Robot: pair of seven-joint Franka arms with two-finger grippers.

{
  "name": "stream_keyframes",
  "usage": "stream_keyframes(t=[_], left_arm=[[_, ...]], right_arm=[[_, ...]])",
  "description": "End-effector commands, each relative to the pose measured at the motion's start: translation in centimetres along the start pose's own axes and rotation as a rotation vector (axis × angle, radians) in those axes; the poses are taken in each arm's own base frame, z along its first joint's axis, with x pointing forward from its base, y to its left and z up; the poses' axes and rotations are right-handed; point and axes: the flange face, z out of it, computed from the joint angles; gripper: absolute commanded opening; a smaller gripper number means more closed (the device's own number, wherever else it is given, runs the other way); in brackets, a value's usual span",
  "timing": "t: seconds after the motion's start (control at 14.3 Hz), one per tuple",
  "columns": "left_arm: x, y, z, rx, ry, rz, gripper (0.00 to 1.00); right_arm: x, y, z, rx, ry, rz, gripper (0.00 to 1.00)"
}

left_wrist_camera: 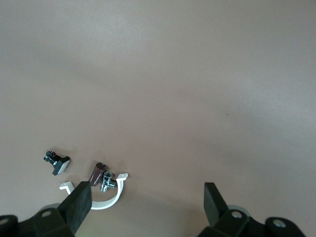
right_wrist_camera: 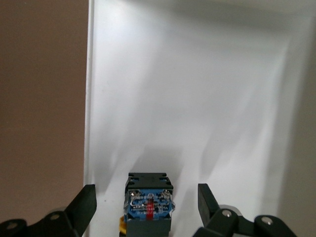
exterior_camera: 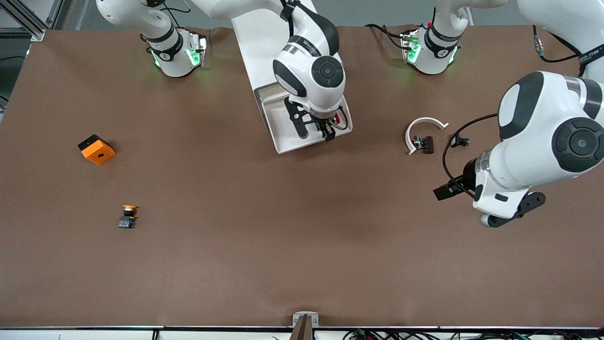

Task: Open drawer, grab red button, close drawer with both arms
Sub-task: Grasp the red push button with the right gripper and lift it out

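Two grippers are seen: the right gripper (right_wrist_camera: 145, 202) is lowered into the pulled-out drawer (exterior_camera: 276, 120), fingers apart around the button (right_wrist_camera: 148, 205); the left gripper (left_wrist_camera: 145, 205) is held spread over the counter (exterior_camera: 302, 245).

A robotics laboratory bench: two glossy white arms (exterior_camera: 309, 71) were bolted along one edge of a table (exterior_camera: 264, 236) covered in plain brown cloth. Green status lights glowed at their bases, cables (exterior_camera: 472, 141) trailed across the surface, and aluminium framing (exterior_camera: 28, 19) stood at one corner.
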Motion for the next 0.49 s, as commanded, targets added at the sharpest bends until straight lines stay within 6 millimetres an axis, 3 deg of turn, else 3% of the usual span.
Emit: stream_keyframes(t=[0.0,0.14,0.21,0.42], left_arm=[[-0.7,-0.6,-0.4,0.023,0.009,0.037,1.00],[-0.4,-1.3,-0.9,0.018,0.015,0.110,1.00],[0.1,-2.1,-1.0,0.017,0.014,0.150,1.00],[0.9,-3.3,-0.9,0.016,0.010,0.225,1.00]], right_arm=[[-0.8,-0.1,0.2,0.000,-0.012,-0.003,0.62],[-1.0,-0.2,0.1,0.015,-0.019,-0.001,0.11],[-1.1,-0.3,0.0,0.023,-0.024,0.000,0.00],[-0.9,-0.4,-0.4,0.030,-0.028,0.001,0.00]])
